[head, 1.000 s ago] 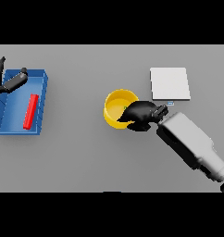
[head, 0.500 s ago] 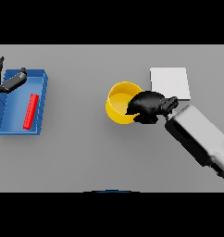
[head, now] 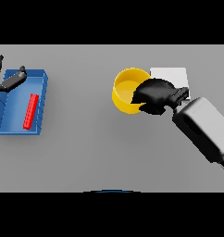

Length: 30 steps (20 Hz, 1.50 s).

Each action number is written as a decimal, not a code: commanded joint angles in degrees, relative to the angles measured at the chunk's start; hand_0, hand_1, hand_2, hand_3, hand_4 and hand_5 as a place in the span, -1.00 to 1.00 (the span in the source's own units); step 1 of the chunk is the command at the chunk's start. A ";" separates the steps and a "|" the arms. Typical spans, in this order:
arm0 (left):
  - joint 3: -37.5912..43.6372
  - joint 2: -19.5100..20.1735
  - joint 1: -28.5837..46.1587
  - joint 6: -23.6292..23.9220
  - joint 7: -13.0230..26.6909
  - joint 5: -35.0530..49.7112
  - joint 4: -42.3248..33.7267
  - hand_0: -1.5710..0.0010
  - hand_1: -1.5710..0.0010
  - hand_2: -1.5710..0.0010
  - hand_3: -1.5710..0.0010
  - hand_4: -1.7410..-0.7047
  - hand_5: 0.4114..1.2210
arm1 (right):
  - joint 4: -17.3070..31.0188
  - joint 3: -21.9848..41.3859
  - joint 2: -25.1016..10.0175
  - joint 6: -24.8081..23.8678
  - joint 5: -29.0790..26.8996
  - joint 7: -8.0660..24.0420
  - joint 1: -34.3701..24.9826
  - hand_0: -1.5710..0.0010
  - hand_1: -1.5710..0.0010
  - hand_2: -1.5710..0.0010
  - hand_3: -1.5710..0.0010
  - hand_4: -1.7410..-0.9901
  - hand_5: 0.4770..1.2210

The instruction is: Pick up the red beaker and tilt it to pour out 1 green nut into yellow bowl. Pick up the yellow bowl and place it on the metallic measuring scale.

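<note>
My right hand (head: 155, 95) is shut on the right rim of the yellow bowl (head: 125, 90), with its fingers curled over the edge. The bowl is tilted a little and sits just left of the pale metallic scale (head: 171, 76), which the hand partly covers. I see no green nut inside the bowl. A red bar-shaped object (head: 30, 111) lies inside the blue tray (head: 42, 102) at the far left. My left hand (head: 9, 82) is at the tray's far left corner, fingers straight and holding nothing.
The grey table (head: 86, 152) stretches between the blue tray and the bowl. My right forearm (head: 206, 129) comes in from the lower right and crosses the table below the scale.
My right hand has carried the yellow bowl away from me and to the right, closer to the scale, and the bowl looks larger, as if raised. The left hand has stayed still.
</note>
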 commanded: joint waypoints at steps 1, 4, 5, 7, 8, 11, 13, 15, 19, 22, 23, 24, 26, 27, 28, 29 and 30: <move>0.07 0.28 0.18 -0.22 -0.29 0.07 -0.05 1.00 1.00 1.00 1.00 0.81 -0.21 | 0.15 -0.54 -0.86 -0.49 0.27 -0.53 -0.52 -1.00 -1.00 -0.99 -0.61 -0.94 1.00; 0.15 0.33 0.21 0.07 -0.53 -0.11 -0.10 1.00 1.00 1.00 1.00 0.80 -0.18 | 2.82 -2.23 -2.17 -2.45 1.18 0.55 -2.20 -1.00 -1.00 -1.00 -0.65 -0.94 1.00; -0.06 0.42 0.31 0.33 0.04 -0.31 -0.69 1.00 1.00 1.00 1.00 0.81 -0.20 | 4.56 -2.95 -3.28 -3.30 1.31 -0.99 -2.88 -1.00 -1.00 -1.00 -0.62 -0.94 1.00; -0.27 0.74 -0.17 0.36 1.94 -0.53 -1.36 1.00 1.00 1.00 1.00 0.81 -0.20 | 8.50 -3.83 -4.27 -5.39 2.01 -1.71 -4.06 -1.00 -1.00 -1.00 -0.58 -0.94 1.00; -0.30 0.86 -0.37 0.26 2.55 -0.44 -1.83 1.00 1.00 1.00 1.00 0.81 -0.19 | 10.11 -4.19 -4.11 -6.01 1.97 -1.59 -4.25 -1.00 -1.00 -1.00 -0.56 -0.94 1.00; -0.27 1.32 0.11 0.50 3.79 -0.13 -2.97 1.00 1.00 1.00 1.00 0.77 -0.14 | 15.80 -5.91 -4.88 -7.91 1.58 -2.36 -4.73 -1.00 -1.00 -1.00 -0.53 -0.94 1.00; -0.34 1.57 0.76 0.87 3.57 0.23 -3.22 1.00 1.00 1.00 1.00 0.75 -0.12 | 18.54 -5.99 -5.31 -9.50 1.67 -3.53 -4.83 -1.00 -1.00 -1.00 -0.50 -0.94 1.00; -1.07 1.86 0.81 1.49 3.79 0.10 -3.15 1.00 1.00 1.00 1.00 0.76 -0.10 | 21.64 -6.19 -5.45 -11.09 1.94 -3.55 -5.25 -1.00 -1.00 -1.00 -0.49 -0.94 1.00; -1.15 2.35 0.46 1.72 3.81 0.89 -2.94 1.00 1.00 1.00 1.00 0.78 -0.14 | 28.36 -6.17 -4.97 -14.16 2.25 -4.13 -6.18 -1.00 -1.00 -1.00 -0.60 -0.95 1.00; -1.65 2.75 0.42 1.46 3.81 1.34 -2.64 1.00 1.00 1.00 1.00 0.79 -0.16 | 33.94 -5.62 -3.85 -17.46 3.01 -6.08 -6.99 -1.00 -0.99 -1.00 -0.77 -0.96 1.00; -2.18 3.16 0.38 1.72 3.81 1.79 -2.34 1.00 1.00 1.00 1.00 0.80 -0.17 | 36.03 -5.37 -2.96 -18.53 3.33 -6.50 -7.33 -1.00 -1.00 -1.00 -0.79 -0.96 1.00; -2.23 3.10 -0.14 1.45 3.61 1.64 -2.26 1.00 1.00 1.00 1.00 0.81 -0.18 | 37.87 -5.31 -2.12 -19.61 3.59 -6.32 -7.91 -1.00 -0.99 -1.00 -0.82 -0.96 1.00; -2.28 2.71 0.17 1.57 3.17 1.85 -2.33 1.00 1.00 1.00 1.00 0.82 -0.21 | 40.27 -5.13 -1.09 -20.65 3.54 -6.21 -8.17 -1.00 -0.93 -0.99 -0.89 -0.96 1.00; -2.42 2.19 -0.33 2.06 3.50 1.47 -2.10 1.00 1.00 1.00 1.00 0.82 -0.22 | 40.30 -5.17 -1.21 -20.50 3.28 -6.26 -8.49 -1.00 -0.91 -0.99 -0.91 -0.96 1.00; -2.59 2.38 -0.34 1.98 3.78 1.79 -2.48 1.00 1.00 1.00 1.00 0.82 -0.23 | 41.64 -5.10 -1.04 -20.86 3.34 -6.56 -8.92 -1.00 -0.90 -0.99 -0.91 -0.96 1.00; -2.75 2.19 -0.98 1.74 3.75 1.70 -1.76 1.00 1.00 1.00 1.00 0.81 -0.22 | 42.32 -4.87 -0.91 -21.07 3.40 -6.56 -9.08 -1.00 -0.88 -0.99 -0.92 -0.96 1.00; -2.70 2.20 -0.75 1.84 3.74 1.82 -1.88 1.00 1.00 1.00 1.00 0.80 -0.20 | 43.46 -4.87 -1.08 -21.31 3.35 -7.59 -9.49 -1.00 -0.86 -1.00 -0.90 -0.96 1.00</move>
